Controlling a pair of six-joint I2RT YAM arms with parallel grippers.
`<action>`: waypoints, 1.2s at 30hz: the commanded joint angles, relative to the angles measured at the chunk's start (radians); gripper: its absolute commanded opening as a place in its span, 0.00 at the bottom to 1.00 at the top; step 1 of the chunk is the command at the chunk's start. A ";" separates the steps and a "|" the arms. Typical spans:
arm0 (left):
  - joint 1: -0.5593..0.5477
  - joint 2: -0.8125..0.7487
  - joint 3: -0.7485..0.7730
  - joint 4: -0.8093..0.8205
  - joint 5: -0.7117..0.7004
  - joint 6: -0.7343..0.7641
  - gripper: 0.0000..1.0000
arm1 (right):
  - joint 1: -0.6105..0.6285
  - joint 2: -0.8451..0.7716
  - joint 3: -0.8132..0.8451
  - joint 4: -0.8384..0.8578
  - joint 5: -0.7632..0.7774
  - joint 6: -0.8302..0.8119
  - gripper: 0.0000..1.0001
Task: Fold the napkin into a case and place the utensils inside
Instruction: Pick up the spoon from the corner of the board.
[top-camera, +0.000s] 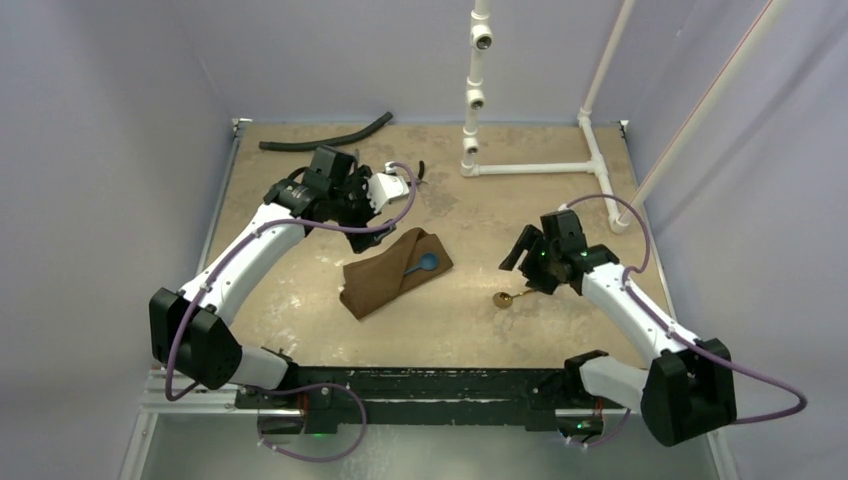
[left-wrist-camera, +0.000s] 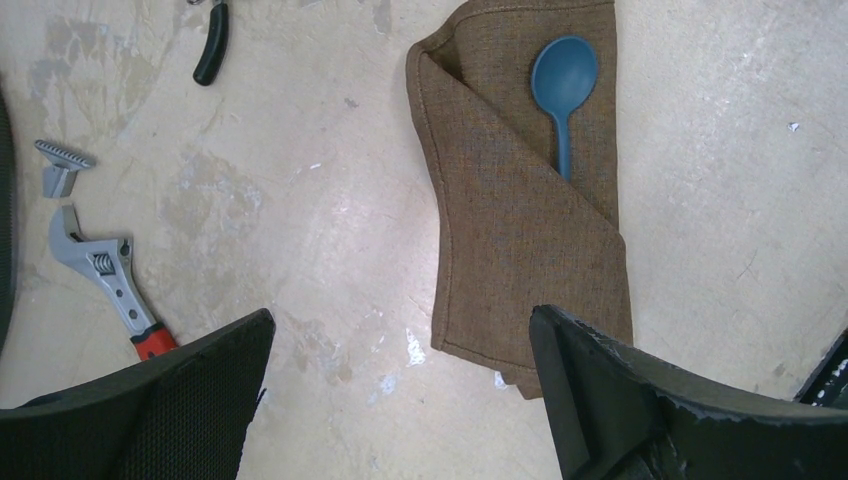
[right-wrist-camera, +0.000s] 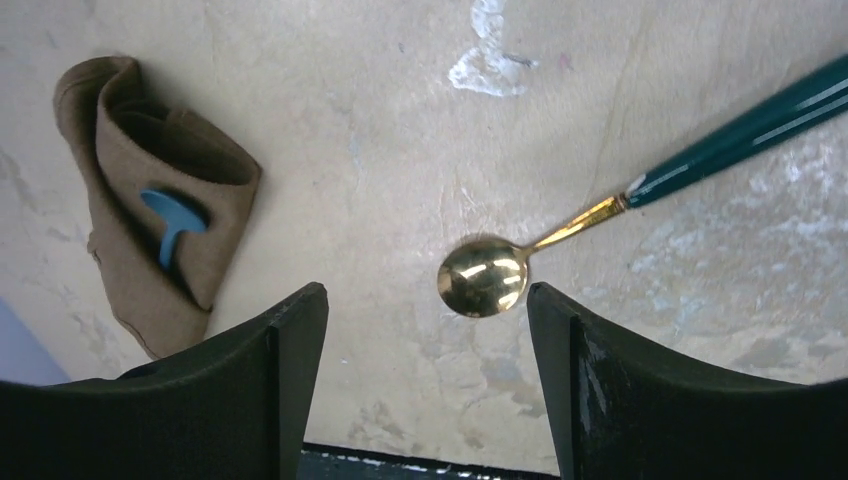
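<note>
Black fingers (right-wrist-camera: 290, 380) of the right gripper (right-wrist-camera: 425, 295) fill the foreground of that wrist view. They stand apart with nothing between them, so I read this tool as open and empty. The gold-bowled spoon (right-wrist-camera: 660, 176) lies flat on the table (right-wrist-camera: 380, 120), to the right of the napkin (right-wrist-camera: 150, 230) and well apart from it. Its long axis runs with the bowl toward the napkin and the dark green handle away from it, slanting off past the right-hand finger. The napkin is folded into a pocket with the blue spoon (left-wrist-camera: 563, 85) tucked in, bowl showing at the open end. The left gripper (left-wrist-camera: 400, 320) hovers at the napkin's far side, jaws wide and empty. I judge the right arm nearer the loose spoon. The pickup depends on shifting along the handle and turning the wrist so the jaws cross it.
</note>
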 joint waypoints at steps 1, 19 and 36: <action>0.002 -0.034 -0.004 0.013 0.027 0.012 0.99 | -0.013 0.007 -0.029 -0.101 0.038 0.113 0.76; 0.003 -0.045 0.002 0.008 -0.005 0.029 0.99 | -0.109 0.290 -0.007 0.020 0.284 0.151 0.49; 0.015 -0.142 -0.016 0.010 0.053 0.131 0.99 | 0.003 0.354 0.132 0.290 0.273 -0.147 0.00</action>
